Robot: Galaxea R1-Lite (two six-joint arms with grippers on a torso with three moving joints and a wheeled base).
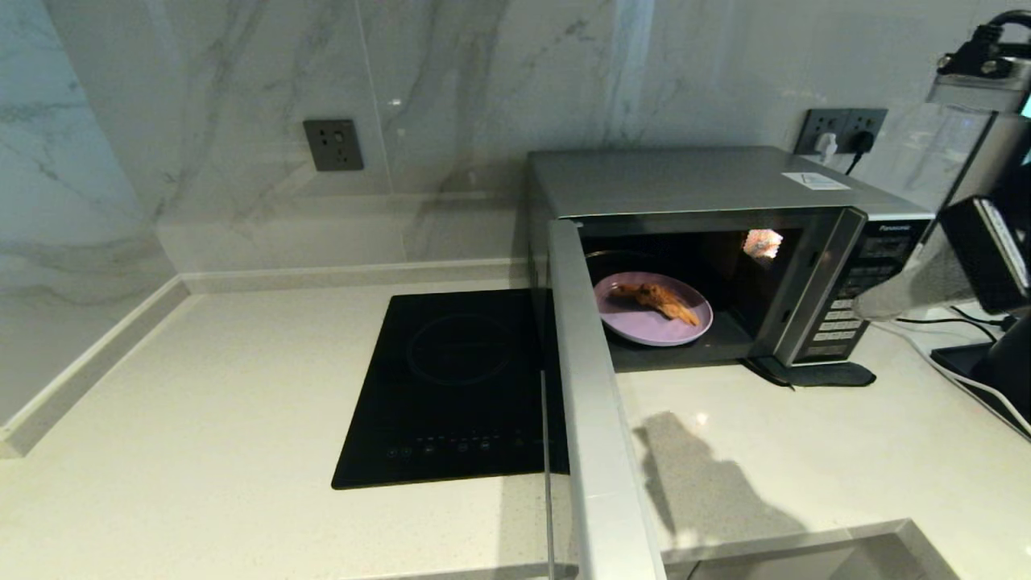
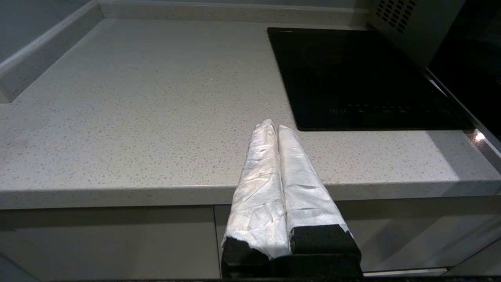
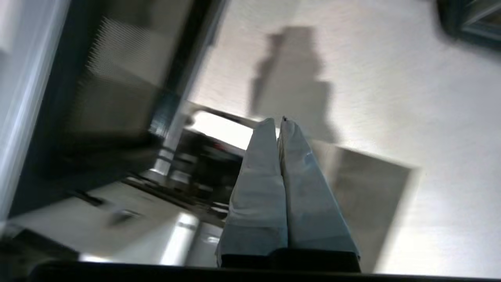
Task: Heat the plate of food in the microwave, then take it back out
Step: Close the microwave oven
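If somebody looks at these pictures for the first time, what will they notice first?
First, the boxy silver microwave on the pale counter, its door swung wide open. Inside lies the round lavender plate of food. Left of it, a flat black induction cooktop is set into the counter.

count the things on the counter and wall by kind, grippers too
microwave: 1
plate of food: 1
induction cooktop: 1
wall sockets: 2
grippers, left gripper and right gripper, both shut and empty: 2
total: 7
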